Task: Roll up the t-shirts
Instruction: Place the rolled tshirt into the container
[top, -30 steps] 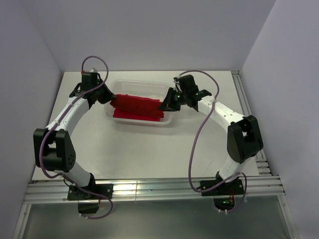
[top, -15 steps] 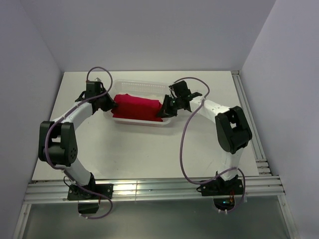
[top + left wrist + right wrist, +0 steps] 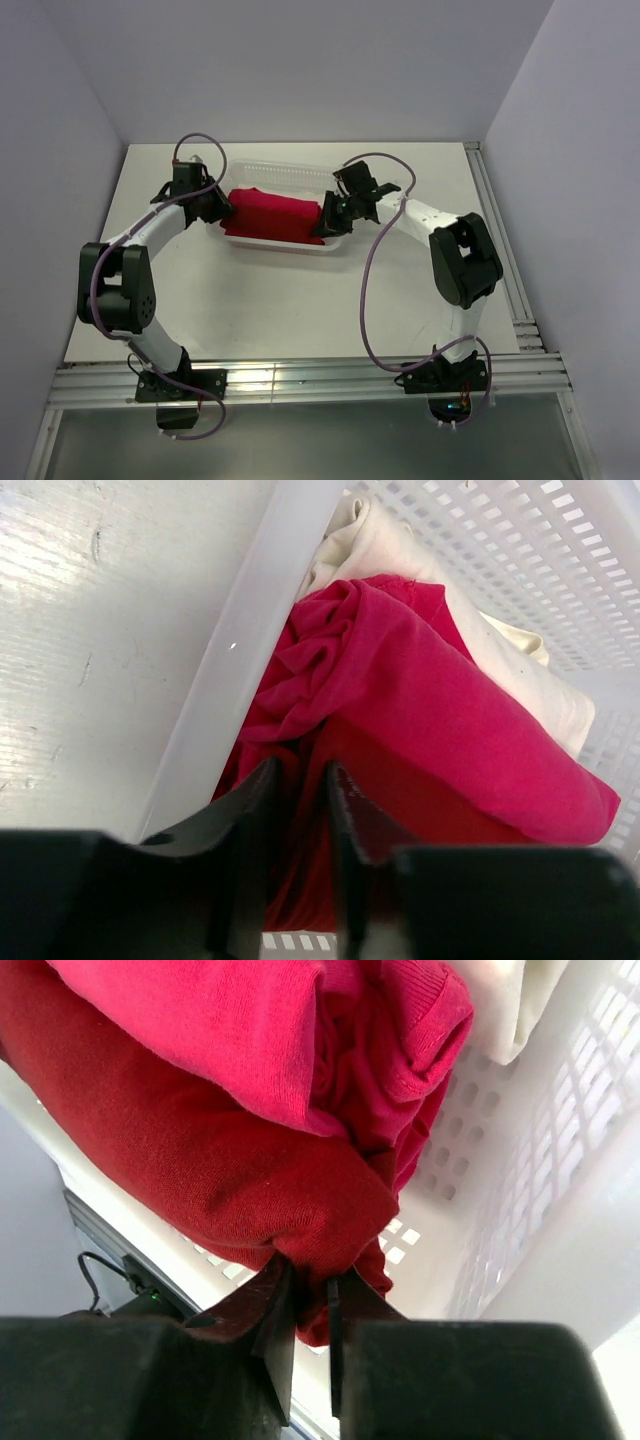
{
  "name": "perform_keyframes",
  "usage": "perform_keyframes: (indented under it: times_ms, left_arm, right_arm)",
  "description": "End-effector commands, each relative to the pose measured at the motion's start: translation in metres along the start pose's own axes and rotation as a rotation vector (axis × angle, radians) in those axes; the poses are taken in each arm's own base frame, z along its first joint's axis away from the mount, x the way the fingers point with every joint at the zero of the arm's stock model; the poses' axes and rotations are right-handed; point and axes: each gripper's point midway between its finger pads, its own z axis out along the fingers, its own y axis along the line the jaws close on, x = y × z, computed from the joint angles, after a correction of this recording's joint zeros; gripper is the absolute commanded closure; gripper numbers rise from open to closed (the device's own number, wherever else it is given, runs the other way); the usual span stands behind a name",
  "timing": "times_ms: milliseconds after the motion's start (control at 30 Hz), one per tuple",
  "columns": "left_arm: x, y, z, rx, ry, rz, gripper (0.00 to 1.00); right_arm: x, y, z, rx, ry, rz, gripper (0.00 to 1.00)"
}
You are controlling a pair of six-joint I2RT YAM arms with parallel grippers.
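Red cloth lies bundled inside a white plastic lattice basket [image 3: 283, 168], which sits toward the far middle of the white desk [image 3: 300, 300]. From above, the bundle reads as one long roll running left to right along the near half of the basket, with one arm at each end.

Two garments make up the roll. A brighter pinkish-red cloth t-shirt [image 3: 440, 710] lies on top. A dark crimson cloth t-shirt [image 3: 180, 1160] lies under it and toward the near side. The two touch along their length. A folded cream cloth [image 3: 500, 650] also lies in the basket, pressed against the pinkish-red shirt on the side away from the crimson one.

The left fingers [image 3: 268, 790] are at the left end of the roll, just inside the basket's left wall. They stand a little apart, with shadowed dark red cloth lying in the narrow gap between them. The crumpled end of the pinkish-red shirt sits just ahead of their tips.

The right fingers [image 3: 285, 1295] are at the right end of the roll, close to the basket's near right corner. They are drawn nearly together and clamped on a bulging fold at the end of the dark crimson shirt. The cloth puckers where the tips bite it. Above that fold, the end of the pinkish-red shirt curls over. The basket's perforated wall stands just beside both shirts.
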Motion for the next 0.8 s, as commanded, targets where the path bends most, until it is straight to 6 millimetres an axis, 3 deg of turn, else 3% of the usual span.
perform_keyframes:
  times_ms: [0, 133, 233, 267, 367, 467, 567, 633, 767]
  left_arm:
    - [-0.015, -0.011, -0.019, 0.021, -0.057, 0.038, 0.65]
    - [-0.024, -0.019, -0.030, 0.030, -0.076, 0.050, 0.59]
    - [-0.037, -0.028, -0.043, 0.040, -0.103, 0.062, 0.57]
    - [-0.046, -0.034, -0.050, 0.043, -0.126, 0.065, 0.56]
    - [-0.059, -0.045, -0.067, 0.061, -0.164, 0.078, 0.52]
    - [-0.067, -0.053, -0.080, 0.075, -0.177, 0.087, 0.52]
    - [-0.065, -0.062, -0.087, 0.116, -0.168, 0.085, 0.52]
    - [-0.057, -0.072, -0.090, 0.176, -0.135, 0.070, 0.53]
    - [-0.037, -0.082, -0.083, 0.274, -0.066, 0.039, 0.58]
  right_arm:
    - [-0.007, 0.020, -0.017, -0.027, -0.040, -0.064, 0.81]
    - [-0.010, 0.029, -0.025, -0.040, -0.056, -0.070, 0.76]
    - [-0.015, 0.036, -0.036, -0.044, -0.080, -0.077, 0.66]
    - [-0.018, 0.033, -0.040, -0.021, -0.095, -0.074, 0.48]
    - [-0.022, 0.041, -0.056, -0.023, -0.133, -0.090, 0.23]
    - [-0.025, 0.045, -0.069, -0.009, -0.153, -0.098, 0.24]
    - [-0.028, 0.052, -0.079, -0.026, -0.173, -0.103, 0.32]
    - [-0.030, 0.056, -0.079, -0.036, -0.179, -0.092, 0.42]
    - [-0.034, 0.069, -0.074, -0.101, -0.174, -0.067, 0.53]
